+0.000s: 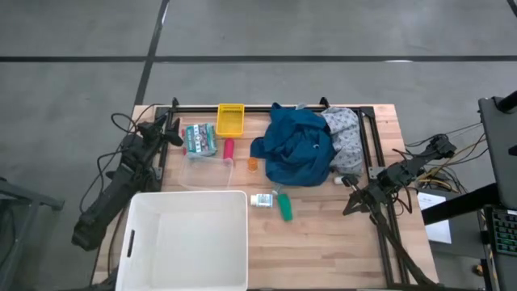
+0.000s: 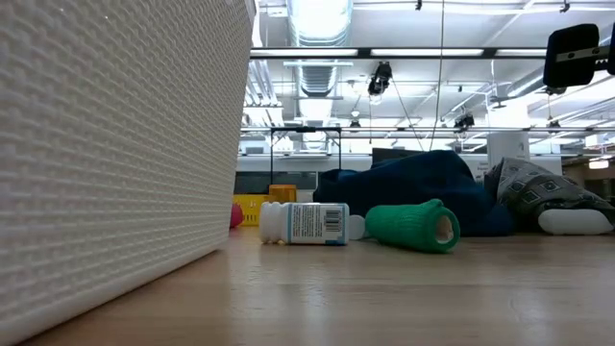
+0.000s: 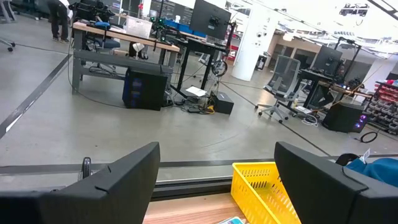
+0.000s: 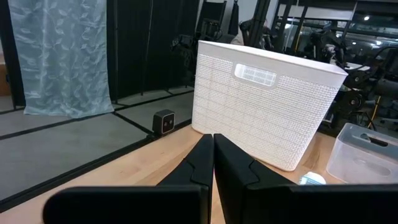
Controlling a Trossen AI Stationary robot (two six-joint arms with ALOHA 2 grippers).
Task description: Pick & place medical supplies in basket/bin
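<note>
From what I see nothing is packed yet: the white bin [image 1: 186, 238] sits bare, my left fingers [image 1: 173, 132] hang released beyond its far side, the white bottle [image 1: 261, 200], green roll [image 1: 285, 210] and blue garment [image 1: 296, 145] lie on the table [image 1: 323, 242] to its right, and my right fingers [image 1: 349, 183] are clenched on nothing beyond them.

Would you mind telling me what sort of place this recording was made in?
Most likely a robotics lab or open workshop: a wooden table on a polished concrete floor, desks with monitors and office chairs beyond, and exposed ceiling ducts with strip lights.
</note>
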